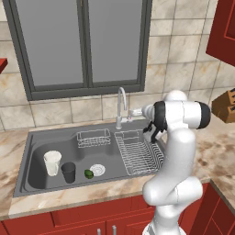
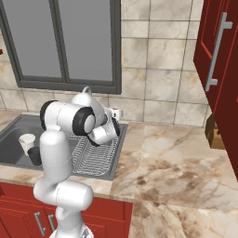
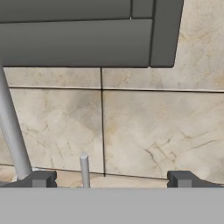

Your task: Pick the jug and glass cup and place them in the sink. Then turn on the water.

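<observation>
Jug and glass cup stand in the sink, well left of the end effector.

No text, label, brand, number or sign can be read anywhere.

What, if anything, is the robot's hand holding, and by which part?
Nothing. The hand is open at the tap lever; the jug and glass cup already stand in the sink.

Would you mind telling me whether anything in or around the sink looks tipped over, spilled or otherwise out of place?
Nothing stands out. The jug and the glass cup both stand upright, side by side, in the left basin of the sink, near a small green item beside the drain. No water is visible running from the tap.
</observation>
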Available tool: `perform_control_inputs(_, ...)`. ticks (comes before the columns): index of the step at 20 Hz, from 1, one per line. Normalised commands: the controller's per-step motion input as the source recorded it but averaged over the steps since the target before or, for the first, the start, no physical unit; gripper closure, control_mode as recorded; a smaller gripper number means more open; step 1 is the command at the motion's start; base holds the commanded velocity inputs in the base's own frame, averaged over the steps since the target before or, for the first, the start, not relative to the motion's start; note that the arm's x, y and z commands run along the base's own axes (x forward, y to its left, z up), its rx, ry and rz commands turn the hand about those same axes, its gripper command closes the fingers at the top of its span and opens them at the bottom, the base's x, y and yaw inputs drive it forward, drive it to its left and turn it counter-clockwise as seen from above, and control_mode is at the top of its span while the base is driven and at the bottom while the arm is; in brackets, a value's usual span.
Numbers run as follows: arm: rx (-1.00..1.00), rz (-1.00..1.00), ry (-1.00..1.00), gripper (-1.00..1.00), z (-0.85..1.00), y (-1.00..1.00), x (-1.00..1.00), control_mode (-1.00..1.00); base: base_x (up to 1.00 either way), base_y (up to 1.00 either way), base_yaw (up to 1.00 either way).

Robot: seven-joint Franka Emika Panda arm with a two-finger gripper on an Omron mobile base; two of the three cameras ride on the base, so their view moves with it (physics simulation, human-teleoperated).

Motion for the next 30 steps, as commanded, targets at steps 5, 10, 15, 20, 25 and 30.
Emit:
perform_control_inputs(5,0.00,0.00,-0.02,-1.00,-0.08,0.07,0.14,-1.00,0.00,0.00,0.00)
perform_control_inputs(10,0.00,0.00,-0.01,-1.00,-0.10,0.10,0.08,-1.00,0.00,0.00,0.00)
perform_control_inputs(15,0.00,0.00,0.00,-1.00,-0.06,0.10,0.09,-1.00,0.00,0.00,0.00)
perform_control_inputs(20,0.00,0.00,0.00,-1.00,-0.04,0.03,0.16,-1.00,0.00,0.00,0.00)
perform_control_inputs(25,0.00,0.00,-0.02,-1.00,-0.07,0.00,0.14,-1.00,0.00,0.00,0.00)
perform_control_inputs(30,0.00,0.00,-0.03,-1.00,-0.10,0.00,0.04,-1.00,0.00,0.00,0.00)
